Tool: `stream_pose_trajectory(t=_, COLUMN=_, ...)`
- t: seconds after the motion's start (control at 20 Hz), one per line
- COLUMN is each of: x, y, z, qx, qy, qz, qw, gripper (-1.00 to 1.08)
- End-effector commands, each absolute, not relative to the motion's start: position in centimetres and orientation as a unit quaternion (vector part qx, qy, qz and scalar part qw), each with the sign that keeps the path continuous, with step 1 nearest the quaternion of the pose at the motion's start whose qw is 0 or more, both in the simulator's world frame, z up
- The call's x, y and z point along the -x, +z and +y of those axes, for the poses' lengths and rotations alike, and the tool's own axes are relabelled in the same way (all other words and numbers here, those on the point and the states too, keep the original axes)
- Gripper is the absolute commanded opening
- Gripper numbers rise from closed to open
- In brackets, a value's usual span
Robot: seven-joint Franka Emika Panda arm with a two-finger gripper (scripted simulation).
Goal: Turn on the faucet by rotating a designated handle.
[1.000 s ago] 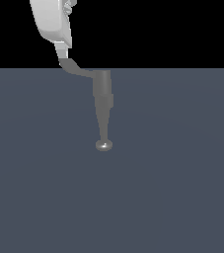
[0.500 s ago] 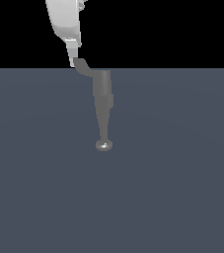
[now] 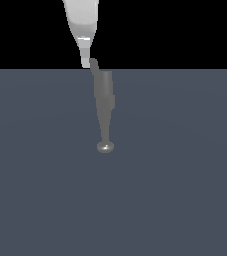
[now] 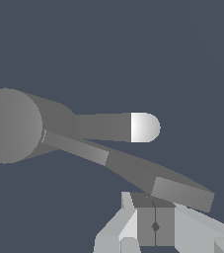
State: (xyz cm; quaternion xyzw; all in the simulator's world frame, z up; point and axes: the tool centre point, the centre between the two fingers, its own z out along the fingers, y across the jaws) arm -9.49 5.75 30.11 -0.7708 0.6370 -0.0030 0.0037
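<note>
Here, in the exterior view, the faucet [image 3: 105, 107] stands near the middle of the grey tabletop [image 3: 185, 175], its cylindrical body narrowing down to a small shiny knob [image 3: 105, 147] at the near end. The handle [image 3: 93, 64] shows only as a short dark stub at the body's far top edge, toward the exterior view's left. The white tool [image 3: 86, 61] comes down from the top of the picture, and its narrow tip meets that stub right at the line where the tabletop ends against the black background. From this side the fingers overlap, so how far apart they are cannot be told.

In the wrist view the faucet [image 4: 15, 126] lies lengthwise with the bright knob [image 4: 145, 127] at its far end. The handle [image 4: 133, 170] runs slantwise from the body to a widened, bent tip [image 4: 182, 194]. The tool [image 4: 155, 227] sits just beside that tip, with its two dark pads [image 4: 145, 225] pressed together, a thin seam between them, nothing clamped. The tip rests against the upper edge of the pads.
</note>
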Motion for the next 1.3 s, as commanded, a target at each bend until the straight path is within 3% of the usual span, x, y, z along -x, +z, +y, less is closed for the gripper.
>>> stream_pose_trajectory(t=0.0, x=9.3, y=30.0, z=4.2, qx=0.768, qy=-0.002, qz=0.640, qw=0.003, gripper=-1.00)
stream_pose_trajectory(t=0.65, x=8.2, y=29.8, z=-3.5, qx=0.766, qy=0.000, qz=0.643, qw=0.000, gripper=-1.00)
stream_pose_trajectory(t=0.75, x=8.1, y=30.1, z=-1.1, qx=0.777, qy=-0.002, qz=0.630, qw=0.003, gripper=-1.00)
stream_pose_trajectory(t=1.25, x=5.7, y=30.0, z=-3.4, qx=0.773, qy=-0.001, qz=0.634, qw=0.002, gripper=-1.00)
